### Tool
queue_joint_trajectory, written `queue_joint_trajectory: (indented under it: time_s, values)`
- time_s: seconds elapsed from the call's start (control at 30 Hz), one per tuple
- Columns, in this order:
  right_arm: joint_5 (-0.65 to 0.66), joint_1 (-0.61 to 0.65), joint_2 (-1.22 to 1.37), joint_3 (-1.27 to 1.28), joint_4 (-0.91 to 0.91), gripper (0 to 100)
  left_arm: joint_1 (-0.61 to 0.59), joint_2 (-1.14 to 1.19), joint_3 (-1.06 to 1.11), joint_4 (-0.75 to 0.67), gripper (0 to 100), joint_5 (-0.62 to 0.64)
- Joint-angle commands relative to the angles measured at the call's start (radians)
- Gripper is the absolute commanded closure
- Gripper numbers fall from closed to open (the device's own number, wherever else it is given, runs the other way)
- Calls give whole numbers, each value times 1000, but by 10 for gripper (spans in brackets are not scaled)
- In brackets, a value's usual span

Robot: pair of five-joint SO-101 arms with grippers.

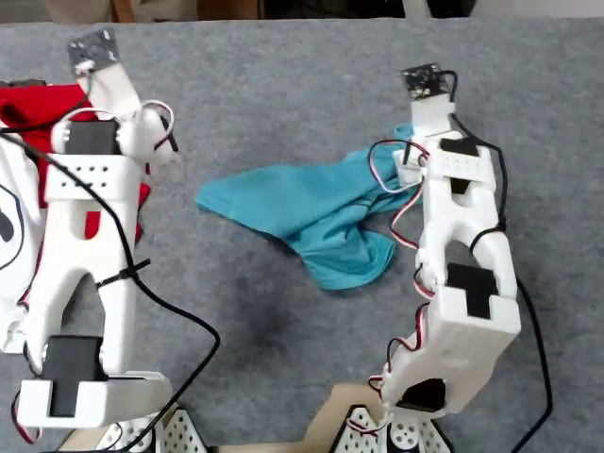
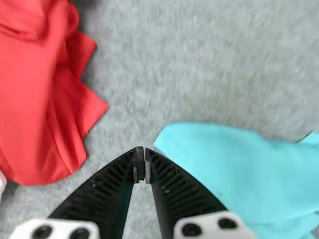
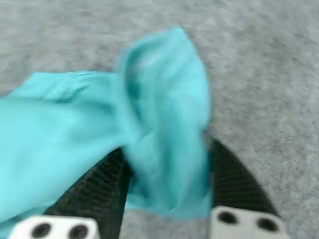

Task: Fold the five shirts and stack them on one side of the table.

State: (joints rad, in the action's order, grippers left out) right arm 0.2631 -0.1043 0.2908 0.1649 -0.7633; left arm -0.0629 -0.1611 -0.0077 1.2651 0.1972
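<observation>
At the left edge of the table [image 1: 283, 66] we saw a white shirt [image 1: 11, 226] and a red shirt [image 2: 40, 89] lying loose, not stacked neatly. The left gripper [image 2: 139, 167] was closed on nothing, just beside the blue shirt [image 1: 302, 208], crumpled in the middle. The right gripper [image 3: 167, 169] was opening around its bunched edge. We judged that most folding remained.
</observation>
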Motion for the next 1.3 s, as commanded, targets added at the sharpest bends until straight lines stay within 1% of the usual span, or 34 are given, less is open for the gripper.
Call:
queue_joint_trajectory:
  time_s: [0.0, 0.1, 0.27, 0.33, 0.43, 0.5, 0.57, 0.67, 0.8, 0.87, 0.93, 1.13, 1.27]
  values:
    - [8, 25, -166, -58, -84, 681, -11, -65, -57, 2, 982, 9]
    - [8, 24, -278, -64, -164, 680, -11, -56, -35, -21, 982, 9]
    - [9, 18, -556, -54, -304, 680, -18, -5, 135, -226, 982, 20]
    - [8, 31, -653, -54, -367, 680, -15, 31, 238, -334, 981, 91]
    - [8, 117, -754, -44, -471, 681, -48, 110, 390, -535, 981, 193]
    - [11, 177, -773, 21, -502, 681, -84, 137, 453, -597, 981, 229]
    - [15, 208, -773, 137, -482, 681, -118, 150, 457, -608, 981, 229]
    - [15, 213, -760, 335, -362, 700, -133, 185, 459, -658, 981, 227]
    - [15, 214, -737, 498, -233, 818, -129, 242, 433, -698, 981, 209]
    - [15, 209, -722, 550, -193, 871, -129, 268, 400, -695, 981, 209]
    - [14, 191, -702, 596, -164, 896, -129, 294, 373, -694, 981, 209]
    - [17, 127, -619, 630, -100, 896, -121, 317, 348, -692, 981, 209]
    - [15, 117, -499, 627, -72, 897, -118, 317, 348, -692, 981, 209]
